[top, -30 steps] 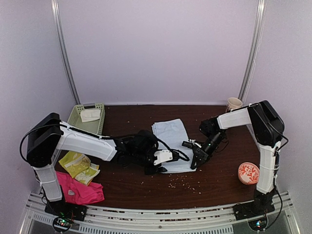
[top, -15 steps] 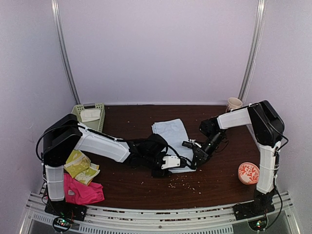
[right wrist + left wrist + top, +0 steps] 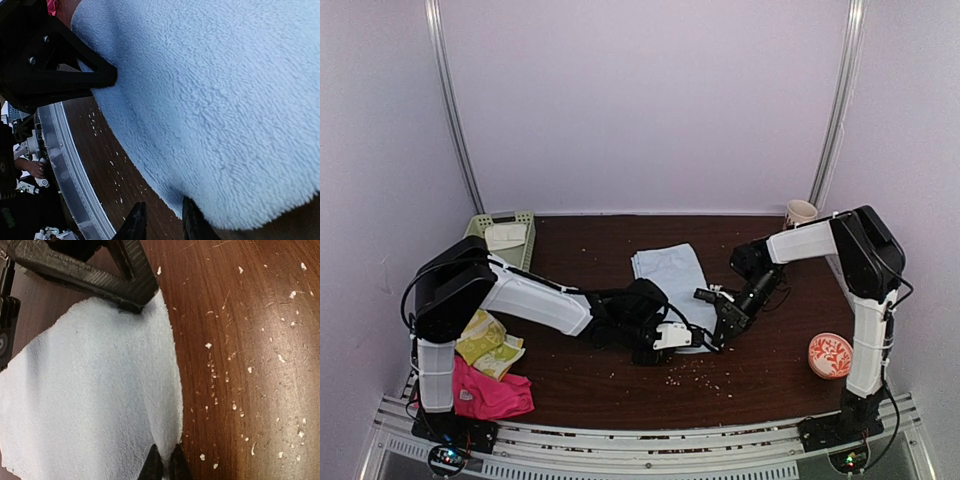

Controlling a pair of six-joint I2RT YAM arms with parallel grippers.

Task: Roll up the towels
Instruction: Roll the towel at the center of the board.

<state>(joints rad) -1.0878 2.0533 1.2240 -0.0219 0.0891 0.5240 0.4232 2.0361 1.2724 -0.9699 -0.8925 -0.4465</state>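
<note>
Nearest and well left of the pale blue towel [image 3: 668, 272], the hot-pink towel [image 3: 485, 392] lies crumpled, with the yellow-green towel [image 3: 485, 342] just beyond it. The blue towel lies flat mid-surface [image 3: 590, 250]. At its near edge the left hand [image 3: 165, 466] is pressed together, pinching the hem. The right hand [image 3: 161, 220] is just beside it, fingers slightly spread, tips at that edge. Far left of the towel, the cream-white towel [image 3: 505, 236] sits in the basket [image 3: 475, 240].

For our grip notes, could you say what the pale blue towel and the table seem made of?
The pale blue towel looks like soft fleece or terry, given its nubby pile. The table: dark glossy wood or laminate, showing grain.
</note>
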